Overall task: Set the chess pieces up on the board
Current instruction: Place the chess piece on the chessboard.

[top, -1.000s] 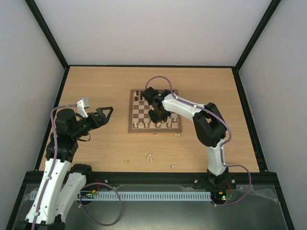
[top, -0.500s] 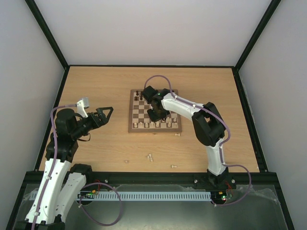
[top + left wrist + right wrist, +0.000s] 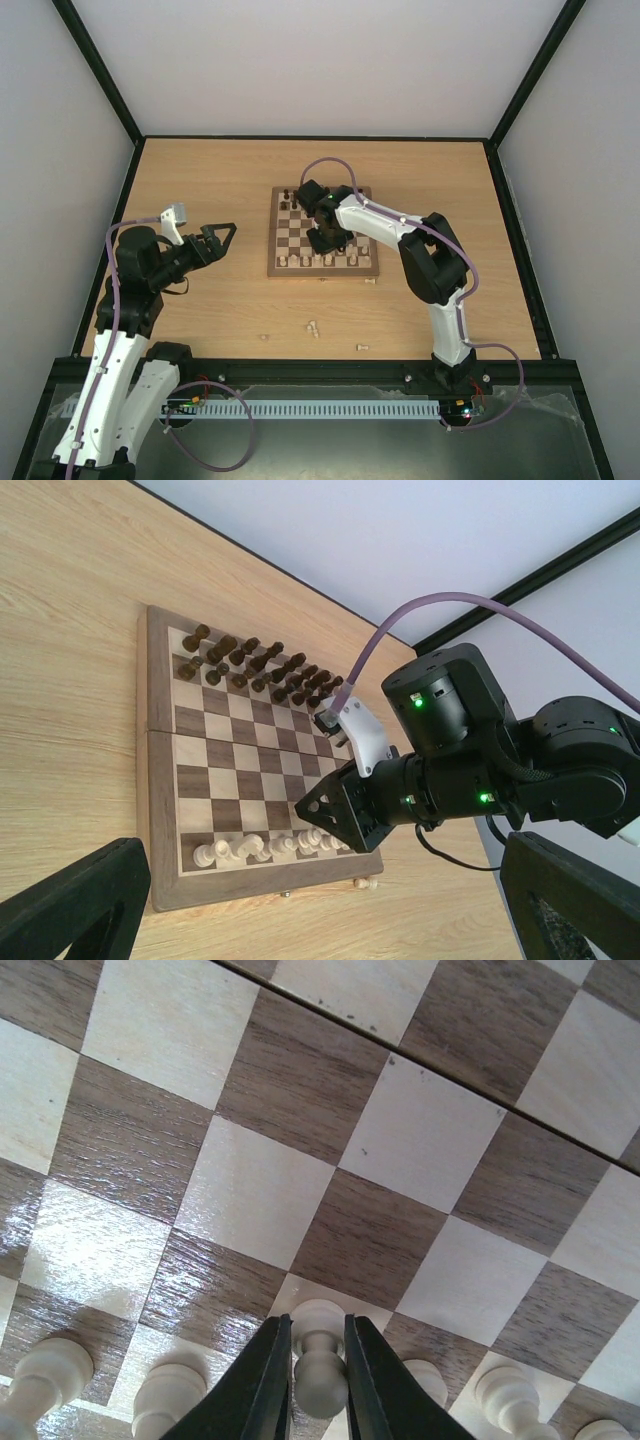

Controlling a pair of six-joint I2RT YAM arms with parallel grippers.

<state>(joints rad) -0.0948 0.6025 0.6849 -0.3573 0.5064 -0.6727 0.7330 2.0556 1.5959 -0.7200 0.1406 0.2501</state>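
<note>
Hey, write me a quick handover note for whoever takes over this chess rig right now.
Left gripper: open, empty, hovering over the table left of the board.
Right gripper: shut on a pale piece standing on the board.
Done: dark pieces fill the far rows; a pale row lines the near edge.
Left: loose pale pieces lie on the table before the board, to be picked up and placed.

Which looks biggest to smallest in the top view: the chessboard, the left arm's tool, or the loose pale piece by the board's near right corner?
Largest: board.
Then: left tool, possibly enlarged by nearness to camera.
Smallest: loose pale piece.
</note>
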